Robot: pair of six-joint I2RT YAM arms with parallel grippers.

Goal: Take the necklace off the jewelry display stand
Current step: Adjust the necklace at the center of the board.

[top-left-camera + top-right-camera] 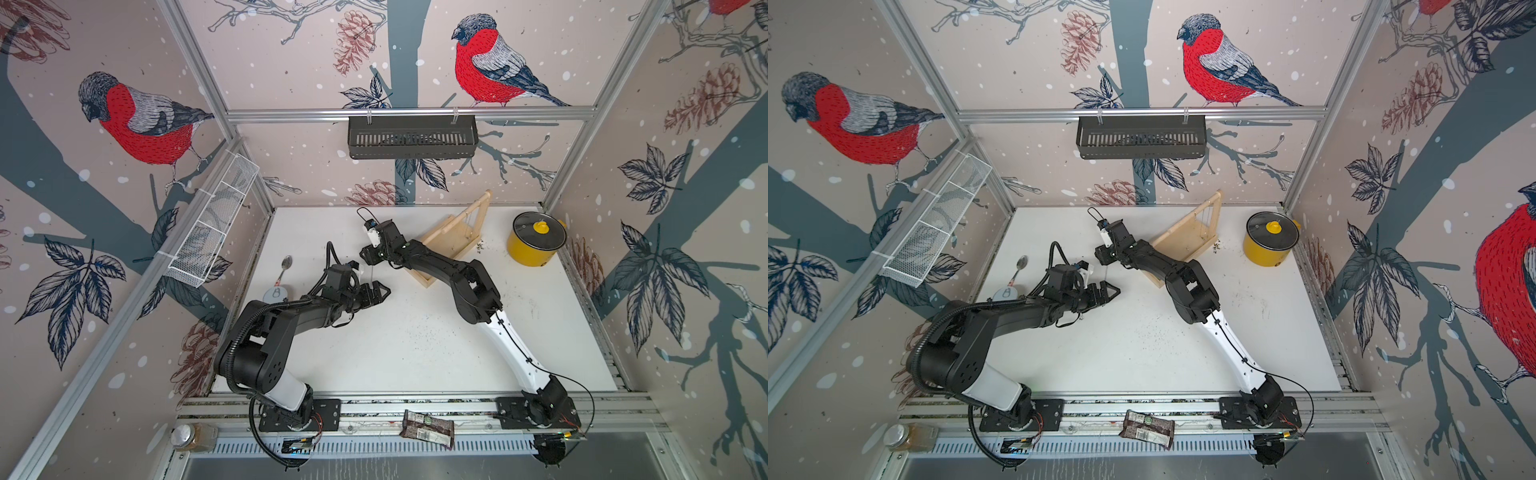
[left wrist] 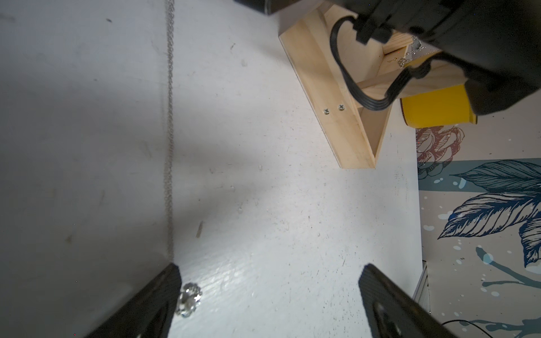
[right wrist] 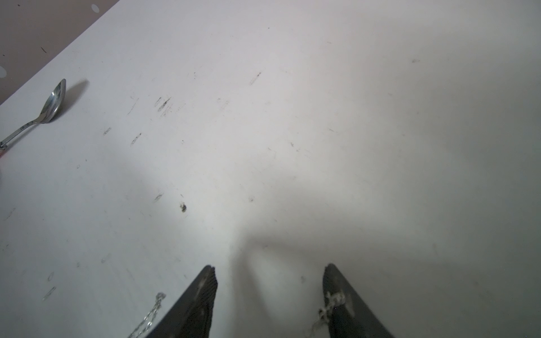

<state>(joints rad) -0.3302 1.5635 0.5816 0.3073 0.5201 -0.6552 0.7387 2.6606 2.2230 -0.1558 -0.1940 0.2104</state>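
Left gripper (image 2: pixel 269 267): black ribbed pads (image 2: pixel 164 292) spread wide, gripping nothing.
Right gripper (image 3: pixel 270 267): black fingers (image 3: pixel 202 298) parted, nothing pinched between them; necklace (image 3: pixel 150 314) draped over the outside of both.
Table (image 1: pixel 415 353): white, matte, scuffed with dark flecks.
Stand (image 1: pixel 451 235): pale raw wood; rectangular tray, post, round crossbar; two screw heads in one tray wall; back right of table, partly under the right arm.
Pot (image 1: pixel 528 253): yellow, round, dark lid with yellow knob; right of stand, apart.
Packet (image 1: pixel 426 428): crumpled brown foil on the front rail; print too blurred to read.
Spoon (image 3: pixel 54 102): shiny steel, near the table's left edge.
Necklace: fine silver chain, off the stand, running low over the table from the right gripper to the left gripper.
Pendant (image 2: pixel 188 298): small sparkling cluster, just beside one left pad.
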